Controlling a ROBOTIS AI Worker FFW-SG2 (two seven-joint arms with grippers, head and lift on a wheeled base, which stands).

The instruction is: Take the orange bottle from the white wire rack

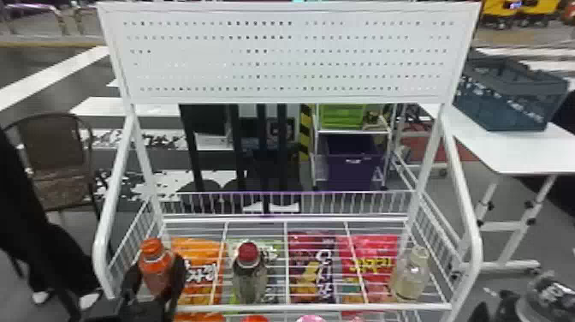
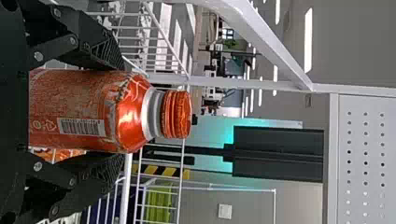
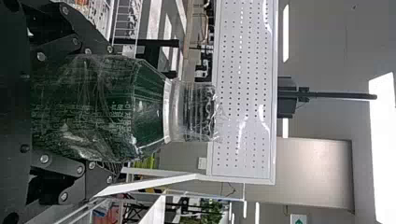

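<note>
Two bottles are in the robot's hold. The left gripper (image 1: pixel 157 276) has its fingers drawn in around the orange bottle (image 2: pixel 84 109), one along each side, with the cap clear beyond them. The bottle is upright at the front left corner of the white wire rack (image 1: pixel 308 307). The right gripper (image 3: pixel 112 112) has its fingers around a dark green bottle (image 3: pixel 93 109) in crinkled clear wrap, off to the right of the rack.

The step in hand looks to be the grasp, or the very start of the lift; the orange bottle's base is hidden, so I can't be sure whether it has left the wires. Next the left arm should raise it straight up, keeping it upright and clear of the side rail, then draw it back towards the robot. The right arm need only keep its own bottle out of the way.

The rack's wire shelf carries a red-capped bottle (image 1: pixel 250 278) near the middle and a pale bottle (image 1: pixel 411 276) at the right. Under the wires lie an orange snack bag (image 1: pixel 201 274), a purple bag (image 1: pixel 310 265) and a red bag (image 1: pixel 370 261). Behind, a green bin (image 1: pixel 340 116) sits above a purple bin (image 1: pixel 353 171). A dark crate (image 1: pixel 509 113) rests on a white desk (image 1: pixel 517 154); its contents can't be told.
</note>
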